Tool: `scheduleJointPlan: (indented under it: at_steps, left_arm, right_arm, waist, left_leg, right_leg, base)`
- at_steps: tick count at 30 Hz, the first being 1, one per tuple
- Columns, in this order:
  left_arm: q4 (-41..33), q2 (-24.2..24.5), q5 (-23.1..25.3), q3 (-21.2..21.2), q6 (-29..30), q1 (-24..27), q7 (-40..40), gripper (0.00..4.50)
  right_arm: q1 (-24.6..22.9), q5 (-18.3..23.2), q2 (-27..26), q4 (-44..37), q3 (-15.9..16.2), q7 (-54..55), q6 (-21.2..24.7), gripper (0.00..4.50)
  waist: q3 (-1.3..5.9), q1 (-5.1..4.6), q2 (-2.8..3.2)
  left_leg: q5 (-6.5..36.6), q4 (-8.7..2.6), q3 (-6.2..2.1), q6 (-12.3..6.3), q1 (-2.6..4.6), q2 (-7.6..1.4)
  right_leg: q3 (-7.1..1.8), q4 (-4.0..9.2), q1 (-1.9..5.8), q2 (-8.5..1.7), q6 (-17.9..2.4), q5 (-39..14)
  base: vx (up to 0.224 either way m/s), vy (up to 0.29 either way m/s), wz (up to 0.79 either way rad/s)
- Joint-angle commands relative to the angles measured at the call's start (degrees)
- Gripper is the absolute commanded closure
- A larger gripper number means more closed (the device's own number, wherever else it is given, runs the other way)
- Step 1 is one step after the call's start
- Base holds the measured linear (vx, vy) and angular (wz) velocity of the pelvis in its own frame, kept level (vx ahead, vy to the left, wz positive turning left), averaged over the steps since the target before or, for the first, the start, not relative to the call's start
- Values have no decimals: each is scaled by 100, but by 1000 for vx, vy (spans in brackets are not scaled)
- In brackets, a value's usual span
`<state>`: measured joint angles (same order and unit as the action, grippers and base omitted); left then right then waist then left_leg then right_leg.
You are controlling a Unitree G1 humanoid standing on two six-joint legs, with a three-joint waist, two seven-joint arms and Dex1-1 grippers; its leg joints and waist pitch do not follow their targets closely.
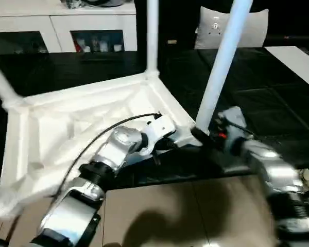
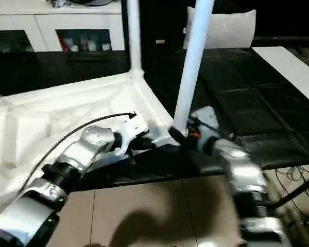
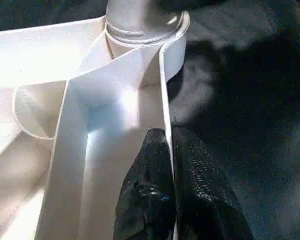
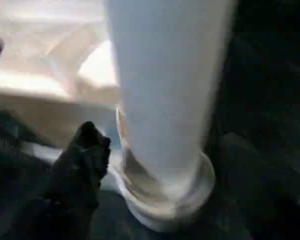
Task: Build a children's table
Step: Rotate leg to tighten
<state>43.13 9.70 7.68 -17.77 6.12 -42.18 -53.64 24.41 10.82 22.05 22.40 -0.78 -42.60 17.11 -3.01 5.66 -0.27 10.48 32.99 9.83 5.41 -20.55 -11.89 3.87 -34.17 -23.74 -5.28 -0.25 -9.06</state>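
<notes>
At the near right corner of the upturned tabletop (image 1: 67,128), the left gripper (image 3: 169,145) pinches the thin rim wall, one black finger on each side, closed on the plastic. Left forearm (image 1: 116,146) reaches in over the ribbed underside, a black cable arching over it.

Right gripper (image 1: 202,138) sits at the base of the nearest leg (image 1: 222,62), just beside the round corner socket (image 4: 165,200); one black finger (image 4: 85,155) shows beside the tube where it enters the socket. This gripper is not clamped on the leg.

Nearest leg stands up out of the socket, leaning slightly. A second leg (image 1: 152,36) stands upright in the far corner; a third (image 1: 0,82) rises at the far left corner.

Tabletop lies underside up on a black surface (image 1: 268,103). Behind it: white cabinet (image 1: 92,25) with glass doors and a grey cushion (image 1: 257,25).
</notes>
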Motion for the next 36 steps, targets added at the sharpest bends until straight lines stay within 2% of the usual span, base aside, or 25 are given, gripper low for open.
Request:
scheduleJointPlan:
  at_steps: [1,3,4,8,10,11,13,14,17,18,19,22,29,32,36]
  left_arm:
    - [-41,39,78,-171,-220,15,-266,450]
    - [-11,231,92,-317,-442,31,-706,450]
    - [1,297,89,-373,-622,49,-899,450]
    - [5,493,-6,-499,-1011,97,-1577,450]
    - [-9,589,3,-582,-1142,91,-1789,450]
    - [-35,648,-10,-619,-1202,93,-1939,450]
    - [-34,683,-27,-637,-1255,89,-2042,450]
    - [-63,801,-63,-694,-1389,93,-2386,450]
    - [-167,964,-88,-773,-1502,122,-2828,450]
    - [-190,989,-93,-789,-1517,126,-2901,450]
    - [-203,1006,-95,-799,-1526,126,-2946,450]
    - [-191,1026,-116,-809,-1548,115,-3029,450]
    - [-147,986,-220,-742,-1475,128,-3099,450]
    - [-156,933,-240,-663,-1334,134,-2923,450]
    - [-221,749,-339,-470,-919,121,-2552,450]
  right_arm:
    - [-7,-18,80,-159,95,-276,-52,36]
    - [-47,77,466,-260,251,-955,36,23]
    - [-74,129,583,-312,307,-1233,30,23]
    - [-144,238,950,-401,590,-2215,-212,56]
    - [-168,278,1049,-447,695,-2522,-138,75]
    - [-179,317,1092,-477,746,-2674,-55,99]
    - [-178,346,1120,-490,777,-2772,3,99]
    - [-169,404,1147,-488,833,-2965,33,109]
    - [-180,492,1119,-507,899,-3158,55,146]
    - [-194,529,1108,-541,915,-3201,86,146]
    - [-208,555,1094,-577,930,-3235,102,166]
    - [-233,630,1066,-662,971,-3358,200,185]
    - [-350,770,1057,-795,1026,-3537,414,241]
    - [-378,868,1011,-824,976,-3511,483,247]
    - [-446,974,743,-931,777,-3034,643,250]
  waist:
    - [397,21,-90]
    - [405,31,-106]
    - [410,45,-96]
    - [417,125,-75]
    - [415,160,-77]
    - [415,182,-86]
    - [407,217,-80]
    - [403,229,-103]
    - [389,247,-95]
    - [386,248,-95]
    - [381,247,-89]
    - [379,252,-78]
    - [399,262,-86]
    - [398,264,-66]
    - [385,277,-84]
  left_leg:
    - [881,-316,39,-467,-19,-50]
    - [887,-307,38,-484,-8,-57]
    - [822,-301,36,-514,-14,-70]
    - [781,-277,53,-623,4,-102]
    - [767,-278,51,-638,7,-113]
    - [789,-277,49,-632,6,-115]
    - [862,-285,48,-580,11,-120]
    - [916,-289,51,-536,20,-121]
    - [1080,-309,39,-431,14,-123]
    - [1120,-313,41,-412,18,-124]
    - [1172,-319,37,-381,18,-126]
    - [1235,-326,37,-319,35,-128]
    - [1057,-314,34,-308,15,-118]
    - [1037,-313,32,-318,14,-119]
    - [1144,-320,39,-283,23,-117]
  right_leg:
    - [-186,396,386,-245,-1127,-1373]
    - [-185,397,381,-241,-1133,-1361]
    - [-199,365,384,-249,-1174,-1191]
    - [-194,318,362,-253,-1376,-852]
    - [-192,298,362,-248,-1423,-781]
    - [-190,295,365,-254,-1434,-809]
    - [-192,312,356,-264,-1422,-966]
    - [-194,319,351,-266,-1391,-1075]
    - [-197,340,342,-281,-1288,-1393]
    - [-198,346,339,-283,-1265,-1459]
    - [-200,351,336,-286,-1226,-1566]
    - [-206,372,320,-284,-1169,-1690]
    - [-207,334,339,-278,-1210,-1409]
    - [-202,326,335,-275,-1246,-1357]
    - [-208,359,334,-279,-1186,-1589]
  base:
    - [0,0,0]
    - [0,0,0]
    - [0,0,0]
    - [0,0,0]
    - [0,0,0]
    - [0,0,0]
    - [0,0,0]
    - [0,0,0]
    - [0,0,0]
    - [0,0,0]
    - [0,0,0]
    - [0,0,0]
    - [0,0,0]
    - [0,0,0]
    - [0,0,0]
